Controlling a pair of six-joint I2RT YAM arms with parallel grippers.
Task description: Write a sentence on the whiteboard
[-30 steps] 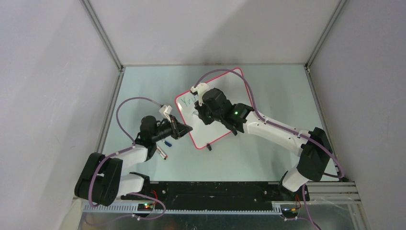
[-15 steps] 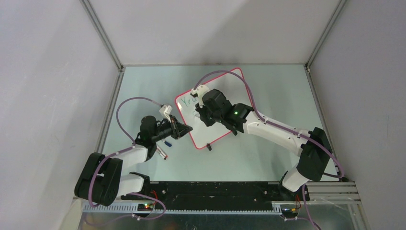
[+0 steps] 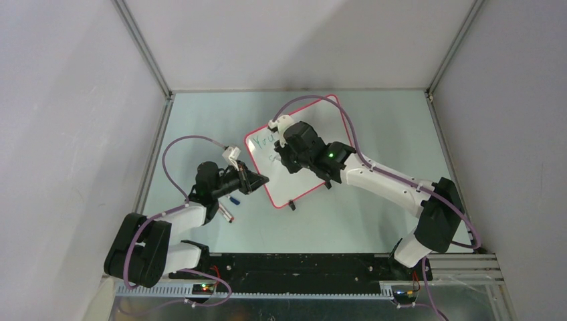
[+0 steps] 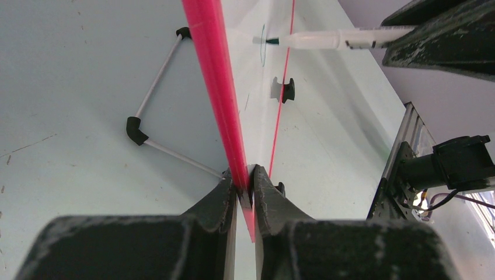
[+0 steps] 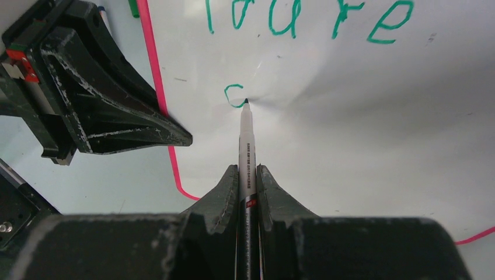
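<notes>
My left fingers (image 4: 232, 189) are pinched nearly shut on the board's (image 3: 281, 184) pink rim (image 4: 213, 70), bracing its left edge. The board lies askew on the desk (image 3: 374, 127), mid-table and toward the back. That grip has not moved in the last second.

My right fingers (image 5: 229, 182) are clamped tight around the marker (image 5: 245, 140), with no gap showing beside the barrel. The tip is touching the board at the end of a small green "c" (image 5: 233, 96). This "c" sits below the first line (image 5: 303, 17), which seems to read "You're", though its first letter is cut off at the frame edge.

My right wrist has crept a little toward the far side of the board over the last second. I take that as the stroke closing off this letter. From overhead my own arm hides most of the mark, so I can't be sure how much ink was added in that time.

I judge the sentence to be partway done, with one line written and the second line only just begun. The tip is well inside the rim, so there is room to carry on rightward. The left pinch should hold the board steady while the marker presses on it.
</notes>
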